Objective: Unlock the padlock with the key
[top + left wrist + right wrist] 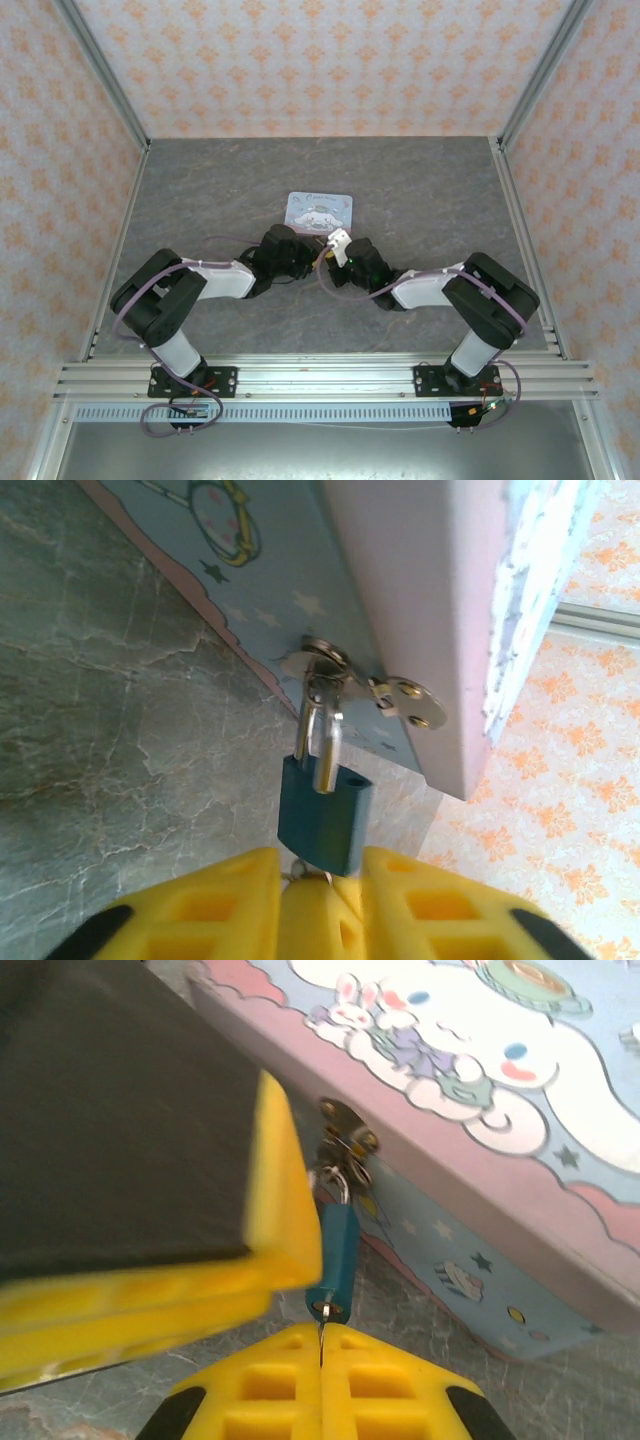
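Contact starts at the underside of the padlock [338,1250]. There the right pincer [322,1345] is closed tight on the thin metal key [322,1326], whose shaft runs straight up into the keyhole. Holding the key from directly below, in line with the padlock's body, looks meant to have let a wrist roll turn it without bending it.

The left pincer [320,882] comes in from the padlock's other side, one yellow finger to each side of the teal body's lower end. Its likely job was to brace the padlock so the body did not spin with the key. The fingers stand a little apart, about as wide as the body. Whether they press on the padlock or merely flank it cannot be told, because the camera looks along them and hides the contact faces.

Above the body, the silver shackle passes through the hasp [400,695], and the padlock hangs from it. One leg of the shackle is out of the body, so the lock is judged already open, and the key has been turned.

Behind the hasp stands the tin [480,1110], pale blue and pink with a cartoon print. Its front wall rises just beyond the padlock, and it gives the hanging lock a fixed anchor. The grey marbled tabletop [120,700] spreads beneath the padlock and past the tin. The orange-patterned wall [320,60] closes the scene farthest from the padlock.
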